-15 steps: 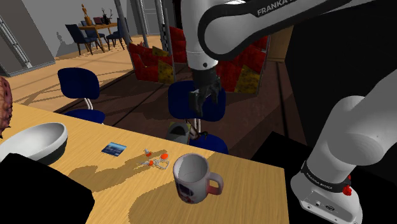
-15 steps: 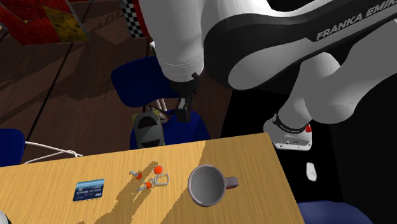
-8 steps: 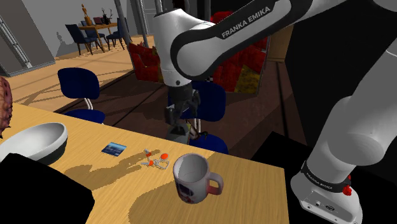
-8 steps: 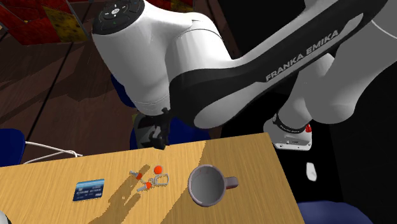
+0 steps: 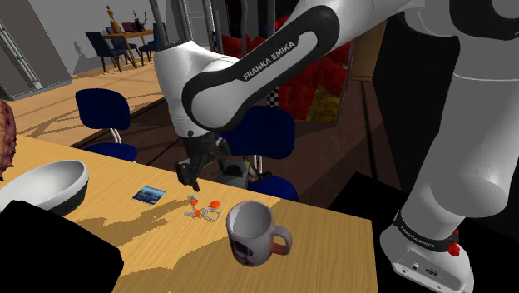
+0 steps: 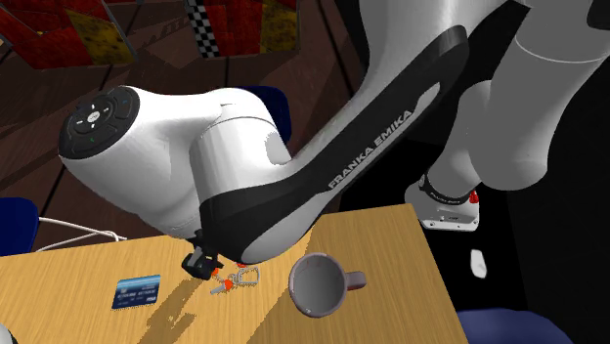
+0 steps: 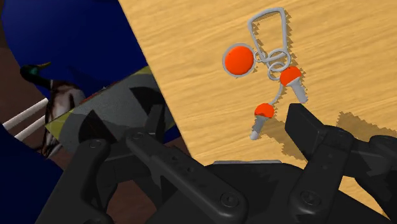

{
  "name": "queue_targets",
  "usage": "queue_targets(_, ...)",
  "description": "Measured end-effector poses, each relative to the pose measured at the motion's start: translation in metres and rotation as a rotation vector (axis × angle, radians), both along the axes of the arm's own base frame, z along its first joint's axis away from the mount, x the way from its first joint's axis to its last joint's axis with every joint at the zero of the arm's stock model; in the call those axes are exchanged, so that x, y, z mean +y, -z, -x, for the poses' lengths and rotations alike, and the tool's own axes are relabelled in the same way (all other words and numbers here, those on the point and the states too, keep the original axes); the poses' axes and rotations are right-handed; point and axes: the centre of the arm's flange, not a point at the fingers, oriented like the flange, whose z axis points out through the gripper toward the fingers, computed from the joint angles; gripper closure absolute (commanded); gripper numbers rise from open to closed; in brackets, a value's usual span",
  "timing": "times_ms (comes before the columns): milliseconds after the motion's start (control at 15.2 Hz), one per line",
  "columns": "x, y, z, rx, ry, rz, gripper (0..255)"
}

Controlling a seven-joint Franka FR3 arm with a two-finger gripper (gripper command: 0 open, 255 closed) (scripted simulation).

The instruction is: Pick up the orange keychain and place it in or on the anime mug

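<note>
The orange keychain [image 5: 203,208] lies flat on the wooden table [image 5: 150,241]: a metal ring and clip with an orange disc and two orange-capped keys. My gripper [image 5: 193,171] hangs open just above it, near the table's far edge. In the wrist view the keychain [image 7: 270,67] lies just beyond the right finger [image 7: 304,127], and nothing sits in the gripper [image 7: 227,119]. The mug [image 5: 249,233], white with a printed picture and a pink handle, stands upright to the shoulder view's right of the keychain. My arm partly covers the keychain [image 6: 237,281], which lies beside the mug [image 6: 318,285] and my gripper [image 6: 200,264].
A small blue card [image 5: 149,194] lies to the shoulder view's left of the keychain, and a white bowl [image 5: 46,185] further left. Blue chairs [image 5: 104,112] stand beyond the table's far edge. A grey and black object [image 7: 105,111] sits just past that edge.
The arm has swung toward the shoulder view's left and come down, bringing the gripper from over the chair to just above the keychain. The fingers stayed open.
</note>
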Motion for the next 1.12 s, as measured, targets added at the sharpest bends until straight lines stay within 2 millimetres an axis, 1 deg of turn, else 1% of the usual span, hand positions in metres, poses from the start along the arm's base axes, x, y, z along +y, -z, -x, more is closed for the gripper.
queue_targets(66,0.011,0.005,-0.010,-0.002,0.003,-0.003,0)
queue_targets(198,0.031,0.018,-0.022,-0.004,0.008,-0.010,0)
queue_targets(264,0.041,0.021,-0.026,-0.005,0.010,-0.013,0)
queue_targets(330,0.045,0.025,-0.026,-0.006,0.011,-0.015,0)
queue_targets(792,0.049,0.060,-0.031,-0.007,0.013,-0.016,0)
queue_targets(1122,0.049,0.065,-0.031,-0.007,0.013,-0.017,0)
